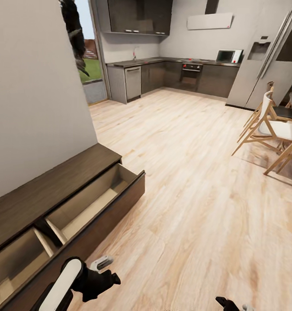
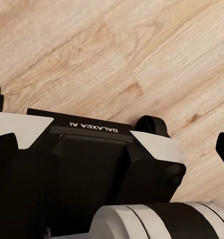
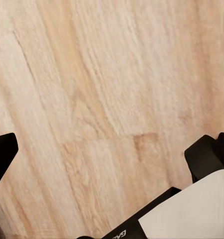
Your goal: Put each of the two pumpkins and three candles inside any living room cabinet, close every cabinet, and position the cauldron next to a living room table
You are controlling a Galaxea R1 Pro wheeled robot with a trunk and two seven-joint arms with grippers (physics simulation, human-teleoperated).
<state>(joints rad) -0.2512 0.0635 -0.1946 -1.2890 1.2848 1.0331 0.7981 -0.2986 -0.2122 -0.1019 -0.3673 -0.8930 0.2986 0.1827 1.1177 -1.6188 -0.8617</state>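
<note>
Cabinet: against the left wall, two pale-lined drawers pulled open, nothing inside
Left gripper: low beside the drawer front; jaw opening unclear
Right gripper: bottom edge, over wood floor; opening unclear

The cabinet sits at eight o'clock along the wall, two drawers pulled out. Chairs stand at three o'clock. The kitchen lies at twelve o'clock.
</note>
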